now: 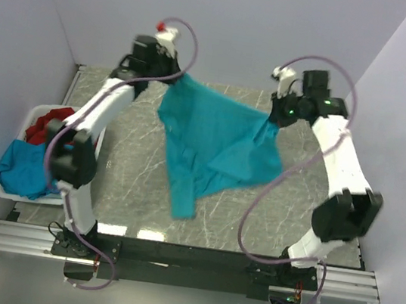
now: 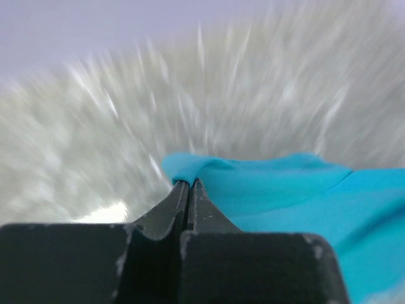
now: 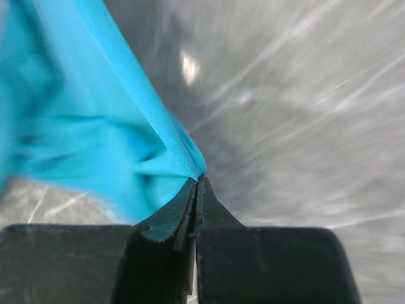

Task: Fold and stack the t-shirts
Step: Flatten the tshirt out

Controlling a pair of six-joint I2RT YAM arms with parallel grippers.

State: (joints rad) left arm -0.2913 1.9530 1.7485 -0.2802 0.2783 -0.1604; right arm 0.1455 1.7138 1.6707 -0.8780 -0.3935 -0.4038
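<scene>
- your left gripper (image 2: 188, 183) has its jaws pressed together on a pinch of the teal t-shirt (image 2: 285, 183). the cloth bunches right at the tips and runs off to the right of that wrist view.
- your right gripper (image 3: 196, 180) is clamped the same way on another fold of the same shirt, with the fabric rising up and to the left from the tips.
- from above, the two pinches sit toward the far side of the table (image 1: 130, 179), well apart, and the shirt is slung between them.
- its upper edge sags a little, and the body hangs toward you in uneven flaps, one long strip reaching lowest near the middle of the table. i cannot tell whether that strip touches the marble.
- i judge you are at the lift-and-spread step, before any fold. the shirt is crumpled rather than flat, and i cannot tell whether you hold shoulders, hem or sleeves.
- the next move calls for drawing the two grips apart to take out the sag. then lay the shirt down with the trailing end first, so it spreads flat and does not pile up.
- at the left edge stands the white basket (image 1: 37, 108), with a red shirt (image 1: 48, 123) inside and a blue shirt (image 1: 25, 164) draped over its near rim. both look unfolded, so most of the task appears to lie ahead.
</scene>
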